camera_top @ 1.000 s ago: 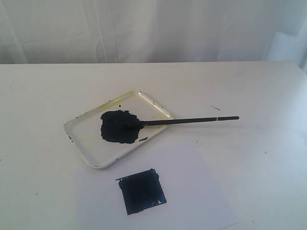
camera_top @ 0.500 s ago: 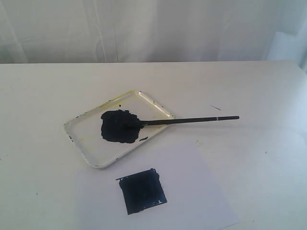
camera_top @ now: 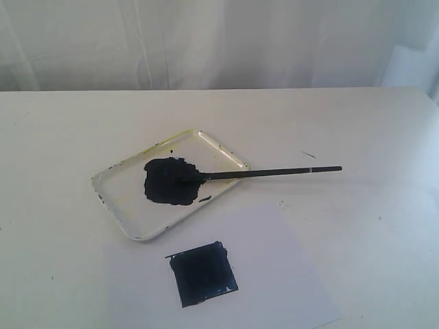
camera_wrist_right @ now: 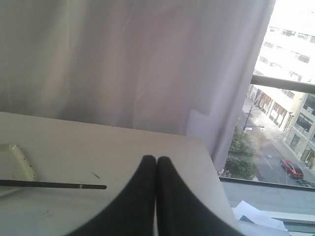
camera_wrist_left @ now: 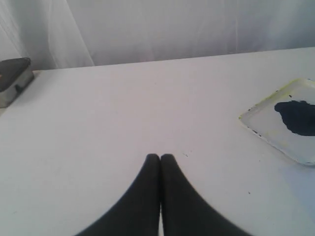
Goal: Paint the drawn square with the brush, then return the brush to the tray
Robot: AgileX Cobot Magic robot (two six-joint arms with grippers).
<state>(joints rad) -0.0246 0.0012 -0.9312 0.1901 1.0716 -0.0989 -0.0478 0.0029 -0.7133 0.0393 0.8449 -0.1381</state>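
Upstairs city room: curtained window (camera_wrist_right: 290, 69) overlooks street (camera_wrist_right: 267, 160).

The white table (camera_top: 68, 123) carries the tray (camera_top: 123, 199), a sheet of paper (camera_top: 274, 274) just beside it, and the handle end of the brush (camera_top: 274, 172).

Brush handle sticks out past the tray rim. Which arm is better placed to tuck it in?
Right, likely: the brush lies close ahead in its wrist view; the left's shows the tray, no brush.

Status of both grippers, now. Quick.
Left gripper: closed, fingers touching, holding nothing.
Right gripper: closed, holding nothing; the brush lies apart from it.
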